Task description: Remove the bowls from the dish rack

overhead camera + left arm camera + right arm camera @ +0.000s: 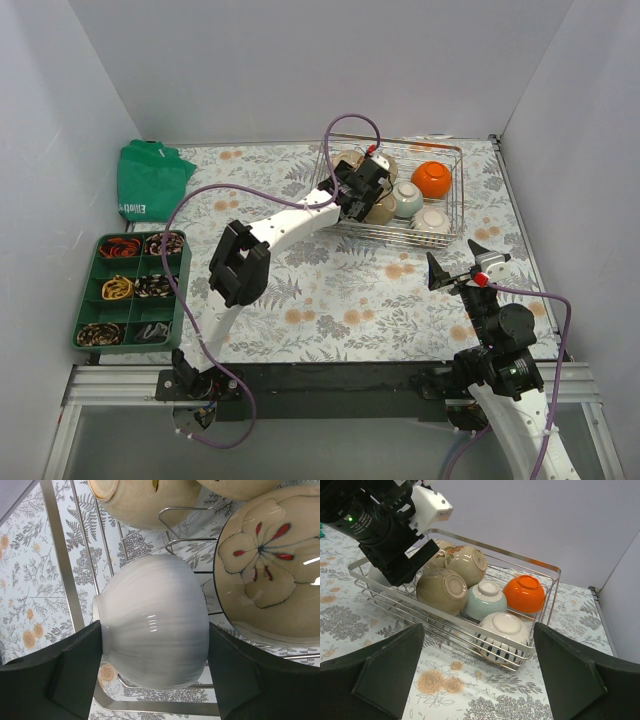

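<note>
The silver wire dish rack [458,190] stands at the back right and holds several bowls. My left gripper [360,188] reaches into its left end; its two jaws press both sides of a white bowl [155,622] that rests on the rack's wires [57,555]. Beside it are a beige bowl with red petals inside [270,565] and a tan bowl [145,500]. The right wrist view shows the tan bowl [442,590], a teal bowl [486,600], an orange bowl [523,593] and a blue-striped white bowl [502,632]. My right gripper [468,262] is open and empty, in front of the rack.
A green compartment tray [185,290] with small items sits at the left edge. A green bag [150,178] lies at the back left. White walls close in the left, back and right sides of the floral tablecloth.
</note>
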### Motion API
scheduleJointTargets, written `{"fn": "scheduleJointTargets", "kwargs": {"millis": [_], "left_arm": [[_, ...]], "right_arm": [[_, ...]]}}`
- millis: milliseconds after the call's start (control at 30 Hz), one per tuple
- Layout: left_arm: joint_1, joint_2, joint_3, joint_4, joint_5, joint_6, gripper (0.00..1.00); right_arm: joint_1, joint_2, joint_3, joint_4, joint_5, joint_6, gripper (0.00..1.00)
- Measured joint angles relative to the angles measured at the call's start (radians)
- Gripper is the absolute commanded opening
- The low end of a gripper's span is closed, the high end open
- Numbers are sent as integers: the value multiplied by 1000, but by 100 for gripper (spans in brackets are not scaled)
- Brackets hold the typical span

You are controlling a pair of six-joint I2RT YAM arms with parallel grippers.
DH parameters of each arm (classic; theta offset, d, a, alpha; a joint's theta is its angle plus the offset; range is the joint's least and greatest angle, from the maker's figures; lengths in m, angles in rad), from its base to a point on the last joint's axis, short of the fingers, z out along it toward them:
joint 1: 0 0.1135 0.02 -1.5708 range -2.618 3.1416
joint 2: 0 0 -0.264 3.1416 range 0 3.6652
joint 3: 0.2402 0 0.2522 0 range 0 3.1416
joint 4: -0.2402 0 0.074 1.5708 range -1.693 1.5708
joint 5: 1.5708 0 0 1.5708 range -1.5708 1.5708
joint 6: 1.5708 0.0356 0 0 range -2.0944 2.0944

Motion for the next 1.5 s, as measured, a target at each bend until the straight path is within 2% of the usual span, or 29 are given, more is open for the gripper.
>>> {"fn": "scheduleJointTargets", "kwargs": {"millis": [467, 833, 967, 1167, 1333, 1500], "left_arm": [[0, -109, -6, 26, -16, 6, 15], [14, -280, -127, 103, 88, -117, 12], [60, -406, -236, 145, 181, -213, 11], [191, -650, -457, 216, 346, -380, 10], [288, -833, -640, 259, 451, -492, 11], [296, -967, -816, 304, 525, -577, 11]], "right_arm": [[0, 0, 0, 0, -1, 0, 99], [0, 0, 23, -18, -71, 2, 99], [0, 0, 54, -22, -109, 35, 99], [0, 24, 109, -21, -229, 110, 98], [0, 192, 167, 17, -383, 183, 99], [0, 418, 170, 115, -559, 285, 99]]}}
